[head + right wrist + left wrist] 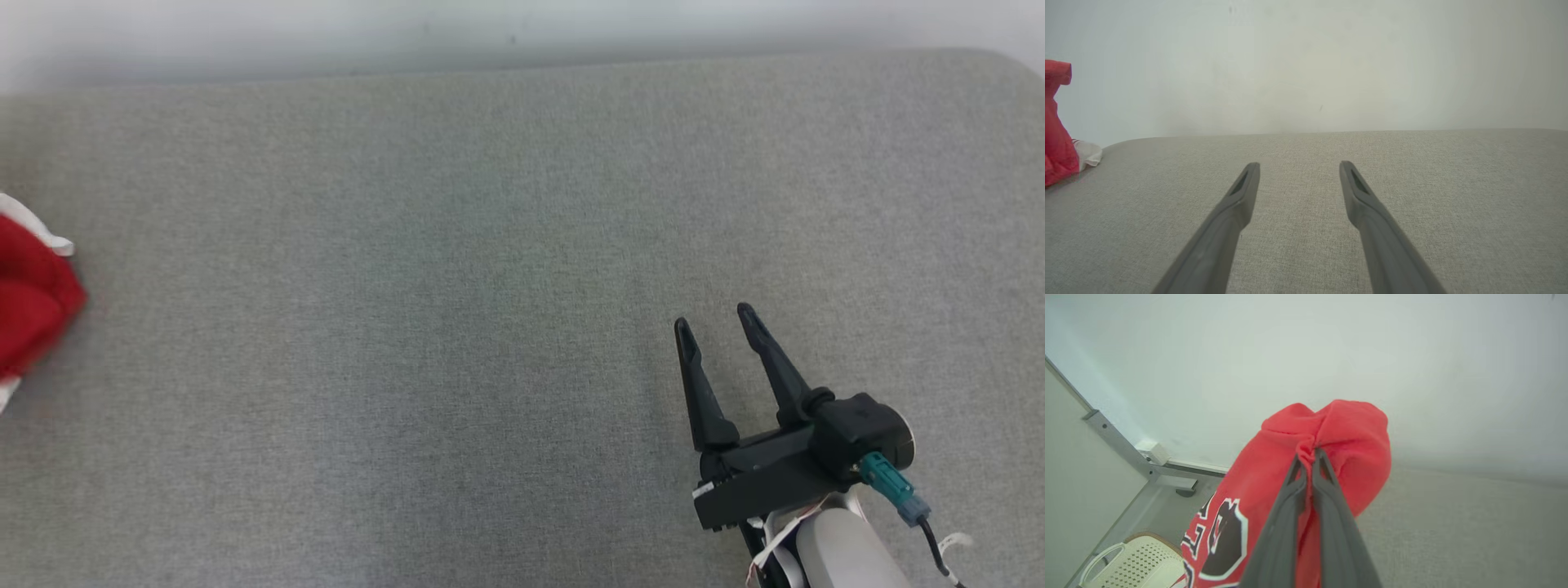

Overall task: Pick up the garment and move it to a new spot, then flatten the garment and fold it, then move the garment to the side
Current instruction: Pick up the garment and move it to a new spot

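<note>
- I am seeing the left gripper (1309,451) pinching a fold of the red garment (1347,428) mid-frame in the left wrist view, with the fingers nearly together.
- The garment is showing at the far left edge of the head view, over the grey surface (490,245).
- The right gripper (713,317) is hovering at lower right, fingers spread wide, holding nothing.

Surface: wide grey woven-fabric padded top (490,286), far right corner rounded.
On it: red cloth garment with white trim (33,302), left edge.
</note>
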Robot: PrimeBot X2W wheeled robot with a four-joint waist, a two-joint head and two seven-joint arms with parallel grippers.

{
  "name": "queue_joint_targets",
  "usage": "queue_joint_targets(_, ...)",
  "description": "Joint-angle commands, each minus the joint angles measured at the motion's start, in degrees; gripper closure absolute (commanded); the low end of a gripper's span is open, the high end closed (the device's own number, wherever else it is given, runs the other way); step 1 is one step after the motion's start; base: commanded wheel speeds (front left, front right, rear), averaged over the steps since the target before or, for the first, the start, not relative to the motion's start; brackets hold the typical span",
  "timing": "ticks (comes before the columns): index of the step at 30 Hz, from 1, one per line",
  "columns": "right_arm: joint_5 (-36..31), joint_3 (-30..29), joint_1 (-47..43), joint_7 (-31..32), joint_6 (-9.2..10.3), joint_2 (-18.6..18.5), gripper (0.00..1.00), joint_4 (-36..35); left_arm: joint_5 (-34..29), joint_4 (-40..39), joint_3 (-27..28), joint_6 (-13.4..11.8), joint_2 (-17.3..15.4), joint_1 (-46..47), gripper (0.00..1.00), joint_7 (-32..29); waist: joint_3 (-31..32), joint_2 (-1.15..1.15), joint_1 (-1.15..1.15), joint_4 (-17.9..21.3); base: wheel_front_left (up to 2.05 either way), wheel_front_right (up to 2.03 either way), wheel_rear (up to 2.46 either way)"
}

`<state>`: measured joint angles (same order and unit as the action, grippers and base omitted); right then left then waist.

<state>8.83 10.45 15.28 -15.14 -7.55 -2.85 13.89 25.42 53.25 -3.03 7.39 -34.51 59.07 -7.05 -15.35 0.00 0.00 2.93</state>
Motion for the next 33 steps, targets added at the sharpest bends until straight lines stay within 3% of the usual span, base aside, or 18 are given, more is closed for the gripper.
queue_joint_targets(1, 0.09, -0.01, -0.44, -0.09, 0.12, -0.07, 0.0, 0.17, 1.05, -2.02, -1.0, -0.01, 0.43, 1.4, 1.0, 0.6, 1.6, 0.0, 0.0, -0.75, 0.0, 0.0, 0.0)
queue_joint_targets(8, 0.86, -1.03, -1.69, -0.09, 0.12, -0.07, 0.0, 0.07, 3.93, -16.68, -7.01, 0.01, 3.21, 5.09, 1.0, -1.69, 3.22, 0.0, 0.0, 0.51, 0.0, 0.0, 0.0)
queue_joint_targets(19, 2.04, -2.97, -2.64, -0.08, 0.12, -0.07, 0.0, -0.13, 6.74, -38.29, -13.16, -0.72, 11.89, 6.61, 1.0, -9.29, 4.3, 0.0, 0.0, 5.72, 0.0, 0.0, 0.0)
queue_joint_targets(25, 2.27, -3.63, -3.06, -0.09, 0.12, -0.06, 0.0, -0.19, 8.25, -44.61, -16.54, -1.17, 16.18, 4.54, 1.0, -11.39, 4.7, 0.0, 0.0, 8.5, 0.0, 0.0, 0.0)
queue_joint_targets(33, 2.22, -4.42, -3.26, -0.09, 0.12, -0.04, 0.0, -0.5, 9.05, -47.85, -18.46, -2.46, 17.3, -3.66, 1.0, -10.96, 4.05, 0.0, 0.0, 9.76, 0.0, 0.0, 0.0)
